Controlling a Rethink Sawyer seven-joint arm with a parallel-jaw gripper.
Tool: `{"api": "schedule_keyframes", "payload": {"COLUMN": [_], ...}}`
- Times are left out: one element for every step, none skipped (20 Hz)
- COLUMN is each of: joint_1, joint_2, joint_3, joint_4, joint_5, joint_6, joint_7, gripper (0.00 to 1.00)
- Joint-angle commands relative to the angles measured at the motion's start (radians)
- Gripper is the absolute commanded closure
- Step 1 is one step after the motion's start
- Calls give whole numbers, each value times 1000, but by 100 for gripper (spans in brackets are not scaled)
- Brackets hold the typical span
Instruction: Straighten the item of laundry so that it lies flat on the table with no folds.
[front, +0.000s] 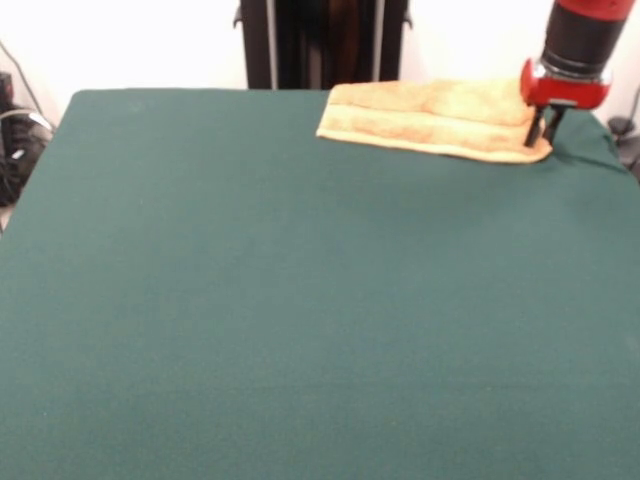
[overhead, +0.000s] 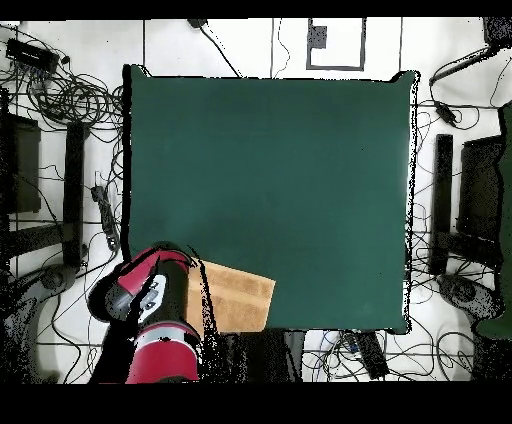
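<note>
The yellow-orange towel (front: 432, 118) lies folded over on itself in a long strip at the far right corner of the green table (front: 300, 300). Its paler band runs along the near edge. My gripper (front: 543, 127) is low at the towel's right end, touching or just over its edge. In the overhead view the towel (overhead: 238, 298) sits at the table's (overhead: 270, 180) bottom left corner. The red arm (overhead: 152, 300) covers the towel's left part and hides the gripper.
The black pedestal (front: 320, 40) stands behind the table's far edge, close to the towel. Cables and dark equipment (overhead: 60, 90) lie on the floor on both sides of the table. The towel lies close to the table's far and right edges.
</note>
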Motion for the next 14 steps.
{"api": "schedule_keyframes", "payload": {"joint_1": [-48,-57,-66,-77,-88,-101,-110,-124,-132,-142,-148,-155,-159,-164], "joint_2": [-75,-91,-106,-118,-129,-137,-144,-150,-156,-159,-160,-160,-159,-158], "joint_3": [170,185,199,215,231,249,262,281,292,307,315,326,333,340], "joint_4": [-110,-111,-108,-107,-107,-105,-107,-104,-105,-102,-104,-104,-107,-111], "joint_5": [-63,-69,-70,-72,-76,-77,-80,-83,-83,-85,-89,-95,-101,-112], "joint_6": [78,103,122,142,158,176,193,206,224,232,241,243,248,246], "joint_7": [-226,-243,-247,-264,-272,-281,-287,-293,-292,-289,-283,-280,-277,-278], "gripper": [100,100,100,100,100,100,100,100,100,100,100,100,100,100]}}
